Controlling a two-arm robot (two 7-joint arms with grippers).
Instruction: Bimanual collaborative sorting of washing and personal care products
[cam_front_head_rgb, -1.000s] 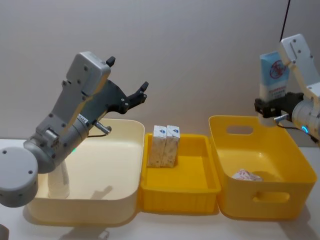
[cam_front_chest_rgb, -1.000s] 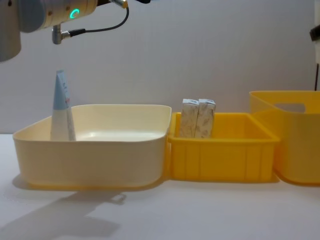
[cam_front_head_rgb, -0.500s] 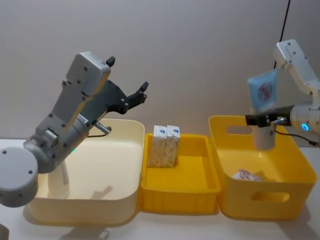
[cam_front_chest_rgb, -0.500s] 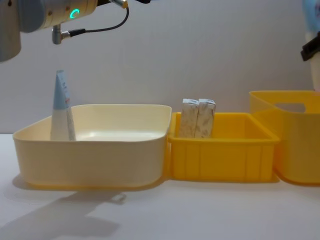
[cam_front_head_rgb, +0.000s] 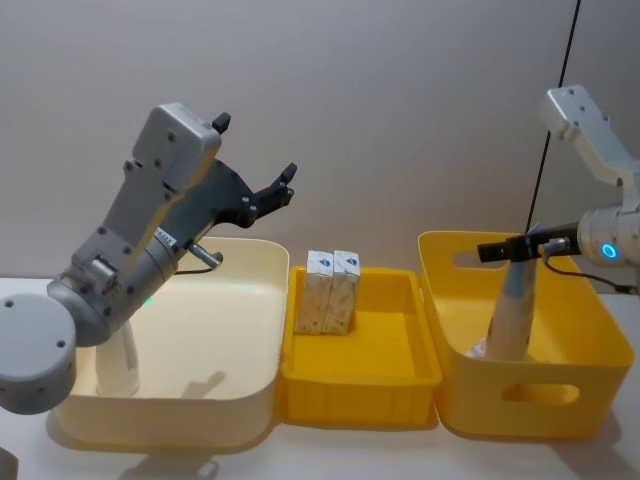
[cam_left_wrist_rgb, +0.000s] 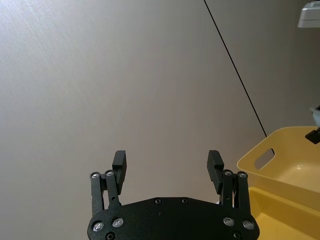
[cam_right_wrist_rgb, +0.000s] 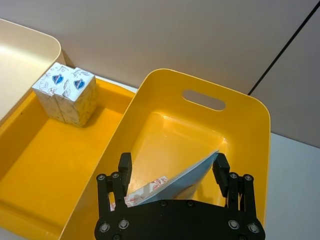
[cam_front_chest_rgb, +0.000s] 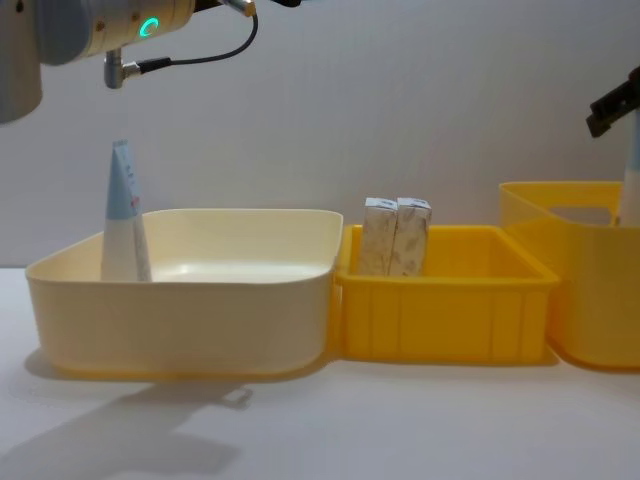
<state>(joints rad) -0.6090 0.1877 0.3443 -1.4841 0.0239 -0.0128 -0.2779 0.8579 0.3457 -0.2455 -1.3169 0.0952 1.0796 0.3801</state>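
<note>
Three containers stand in a row on the white bench (cam_front_head_rgb: 330, 455), walls touching or nearly so: a cream rounded plastic bin (cam_front_head_rgb: 225, 330) on the robot's left, a shallow yellow plastic tray (cam_front_head_rgb: 360, 375) in the middle, and a deep yellow plastic handled bin (cam_front_head_rgb: 560, 400) on the right.

The left claw (cam_front_head_rgb: 255, 160) is raised above the cream bin's rear rim, fingers spread apart, holding nothing. Open air lies between it and the bin floor.

The right claw (cam_front_head_rgb: 500, 250) sits over the deep yellow bin. In the right wrist view its fingers (cam_right_wrist_rgb: 221, 170) stand apart on either side of a tall white squeeze tube with a pale-blue crimped end (cam_front_head_rgb: 515, 310); contact cannot be confirmed. The tube leans inside the bin, base on the floor beside a red-speckled small carton (cam_right_wrist_rgb: 145, 192), which is partly hidden.

Two beige-marbled upright cartons (cam_front_head_rgb: 330, 290) stand side by side, touching, at the tray's rear left; each top bears a blue emblem, text unreadable.

A second white squeeze tube (cam_front_chest_rgb: 124, 215) stands upright in the cream bin's left corner, partly masked by the left arm in the head view.
</note>
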